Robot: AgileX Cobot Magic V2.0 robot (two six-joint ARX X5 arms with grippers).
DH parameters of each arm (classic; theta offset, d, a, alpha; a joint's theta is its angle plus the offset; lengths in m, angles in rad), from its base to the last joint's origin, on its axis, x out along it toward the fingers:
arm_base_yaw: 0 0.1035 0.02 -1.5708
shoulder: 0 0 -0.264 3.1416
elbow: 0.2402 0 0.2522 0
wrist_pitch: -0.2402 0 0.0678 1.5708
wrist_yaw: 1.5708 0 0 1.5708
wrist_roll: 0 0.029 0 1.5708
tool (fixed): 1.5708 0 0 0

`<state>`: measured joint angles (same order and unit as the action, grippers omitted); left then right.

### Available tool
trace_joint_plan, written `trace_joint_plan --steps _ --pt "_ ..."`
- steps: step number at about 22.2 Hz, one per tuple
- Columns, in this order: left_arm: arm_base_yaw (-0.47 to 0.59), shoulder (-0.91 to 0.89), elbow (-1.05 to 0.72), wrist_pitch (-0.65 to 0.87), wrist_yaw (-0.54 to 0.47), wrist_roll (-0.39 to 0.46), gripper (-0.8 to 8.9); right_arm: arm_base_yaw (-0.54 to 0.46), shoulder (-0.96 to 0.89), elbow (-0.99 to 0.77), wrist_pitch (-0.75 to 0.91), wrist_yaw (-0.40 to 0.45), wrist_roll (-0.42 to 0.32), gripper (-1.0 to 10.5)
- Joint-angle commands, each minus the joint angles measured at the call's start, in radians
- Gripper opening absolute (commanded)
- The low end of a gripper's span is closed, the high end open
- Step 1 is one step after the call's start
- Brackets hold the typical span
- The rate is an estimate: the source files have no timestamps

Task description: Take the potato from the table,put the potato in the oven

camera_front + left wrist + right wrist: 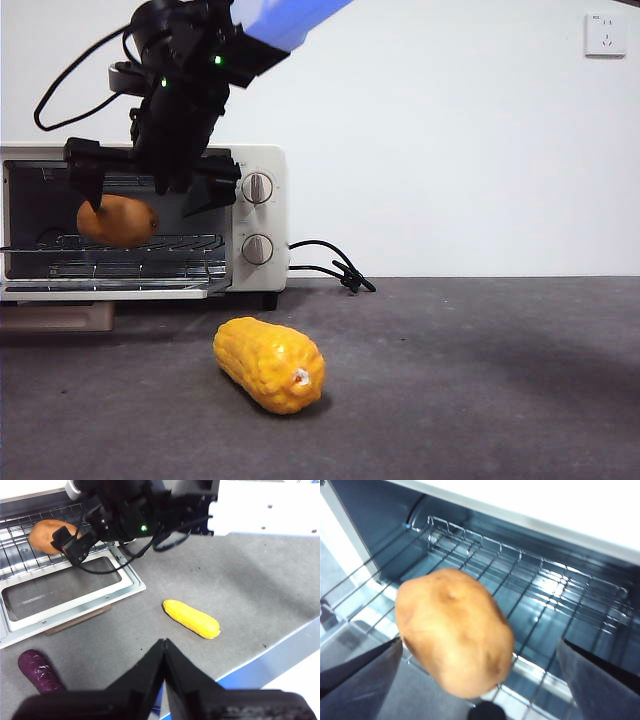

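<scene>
Setting: dark grey table (480,380) against a white wall; oven (262,215) at the frame's left, door down.
Potato: potato (118,221) is seen on the wire rack (195,243), near its front edge.
Right gripper: right gripper (152,185) is spread wide, grasping nothing.
Left gripper: left gripper (164,652) is clenched and waiting.
Advice: a straight withdrawal is best made, potato untouched.

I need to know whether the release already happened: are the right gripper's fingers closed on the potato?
No: in the right wrist view the fingers stand wide apart on either side of the potato, touching neither side.
</scene>
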<state>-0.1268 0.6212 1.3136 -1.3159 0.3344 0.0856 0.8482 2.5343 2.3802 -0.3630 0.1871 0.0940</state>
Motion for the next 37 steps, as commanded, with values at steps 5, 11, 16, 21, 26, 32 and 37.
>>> trace_joint_plan --steps 5,11,16,21,26,32,37 --pt "-0.003 -0.005 -0.009 0.0 0.005 0.004 -0.06 0.018 0.011 0.136 -0.257 -0.001 0.011 6.3" --pt "-0.003 -0.005 -0.009 0.0 -0.093 0.022 -0.06 0.054 0.011 0.368 -0.687 -0.004 0.011 6.2" --pt "-0.003 -0.005 -0.009 0.001 -0.14 0.049 -0.06 0.069 0.011 0.615 -0.973 -0.002 0.006 3.6" --pt "-0.003 -0.003 -0.009 0.002 -0.278 0.049 -0.06 0.087 -0.053 0.727 -1.017 -0.056 0.011 0.5" --pt "-0.003 0.049 -0.009 0.045 -0.454 0.077 -0.06 0.148 -0.174 0.716 -1.019 -0.179 0.018 0.0" --pt "0.01 0.161 -0.009 0.064 -0.587 0.108 -0.08 0.27 -0.325 0.644 -1.019 -0.167 0.005 0.0" --pt "0.097 0.241 -0.01 0.129 -0.555 0.128 -0.09 0.355 -0.505 0.433 -1.019 -0.041 -0.051 0.0"
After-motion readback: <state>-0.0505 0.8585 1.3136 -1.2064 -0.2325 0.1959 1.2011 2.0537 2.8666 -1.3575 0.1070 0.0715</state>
